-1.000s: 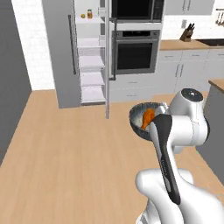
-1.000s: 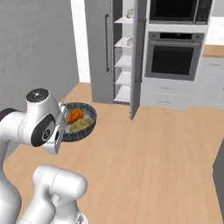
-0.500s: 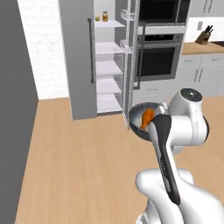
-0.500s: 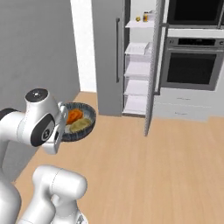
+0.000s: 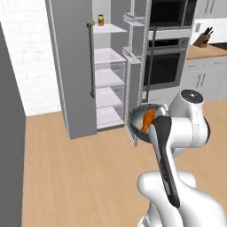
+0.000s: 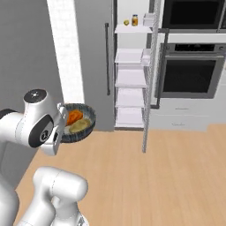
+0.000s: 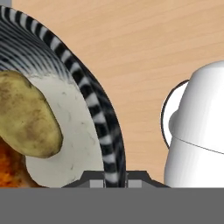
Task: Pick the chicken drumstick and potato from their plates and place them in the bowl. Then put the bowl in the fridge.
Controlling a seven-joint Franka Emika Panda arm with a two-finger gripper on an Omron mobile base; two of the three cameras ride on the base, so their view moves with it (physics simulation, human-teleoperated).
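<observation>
Left base view: the white arm carries the dark grey round bowl (image 5: 141, 116) raised above the wooden floor (image 5: 80, 177), just before the tall grey fridge (image 5: 73, 71), whose door stands open on white shelves (image 5: 107, 57). The orange-brown chicken drumstick (image 5: 147, 119) lies inside the bowl. A small jar (image 5: 100, 20) stands on the top shelf, and the black built-in wall oven (image 5: 166, 66) is just right of the fridge.

Right base view: the bowl (image 6: 81, 123) sits beside the arm's wrist, holding the drumstick (image 6: 73, 117) and the yellowish-tan potato (image 6: 79, 126), which touch each other. The fridge (image 6: 95, 62) with its long dark vertical handle (image 6: 107, 59) is well apart ahead.

Hand view: the gripper (image 7: 114, 178) is clamped on the bowl's striped rim (image 7: 98, 113), 1 finger on each side of the wall. The potato (image 7: 26, 116) rests on the speckled pale inside, the drumstick (image 7: 11, 170) just below it
</observation>
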